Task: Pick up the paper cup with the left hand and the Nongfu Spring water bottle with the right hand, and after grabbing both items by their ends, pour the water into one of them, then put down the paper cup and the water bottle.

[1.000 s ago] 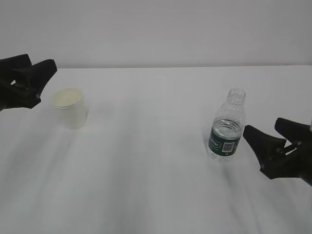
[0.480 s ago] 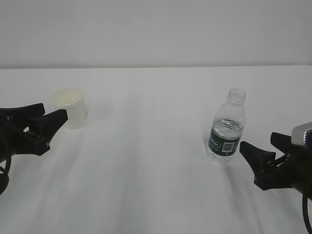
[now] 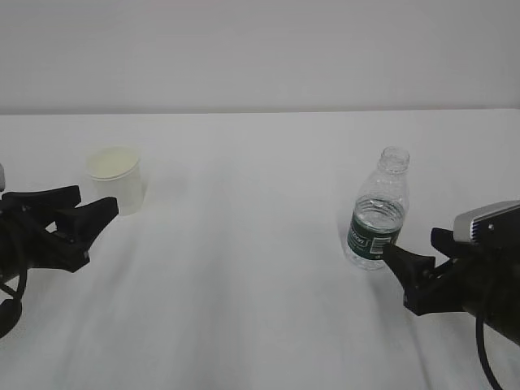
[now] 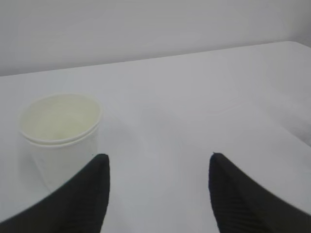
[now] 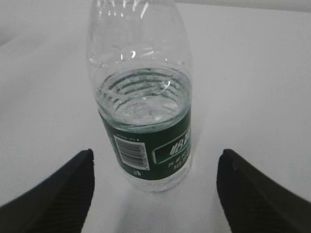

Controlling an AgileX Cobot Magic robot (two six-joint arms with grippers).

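The white paper cup (image 3: 118, 179) (image 4: 60, 138) stands upright at the left of the white table. My left gripper (image 3: 89, 210) (image 4: 155, 162) is open just in front of it, low over the table; the cup lies ahead and left of the gap, partly behind the left finger. The Nongfu Spring water bottle (image 3: 378, 211) (image 5: 143, 114) stands upright at the right, uncapped, with clear water (image 5: 141, 104) up to the top of its dark green label. Open as well, my right gripper (image 3: 410, 256) (image 5: 155, 160) sits close in front and to the right of the bottle's base, a finger on either side, not touching.
The white table (image 3: 252, 244) stretches wide between cup and bottle, with a pale wall behind its far edge. A grey-silver box (image 3: 486, 219) sits on the right arm near the wrist.
The left gripper dropped from beside the cup's rim and edged right toward it. The right gripper slid left, closing on the bottle. Cup and bottle did not move.
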